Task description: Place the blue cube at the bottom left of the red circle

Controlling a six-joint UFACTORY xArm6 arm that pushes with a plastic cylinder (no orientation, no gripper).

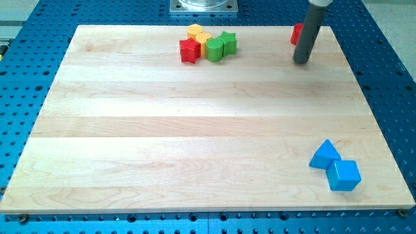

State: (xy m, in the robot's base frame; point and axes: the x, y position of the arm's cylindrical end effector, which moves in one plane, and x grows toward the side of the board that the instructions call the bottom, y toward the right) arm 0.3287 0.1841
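The blue cube (343,175) lies near the view's bottom right corner of the wooden board, touching a blue triangular block (324,155) at its upper left. The red circle (296,34) sits at the view's top right, mostly hidden behind the dark rod. My tip (301,61) rests on the board just below the red circle, far above the blue cube.
A cluster at the view's top middle holds a red star-like block (189,50), a yellow block (196,32), a green round block (215,49) and a green star-like block (227,41). The wooden board (162,130) lies on a blue perforated table.
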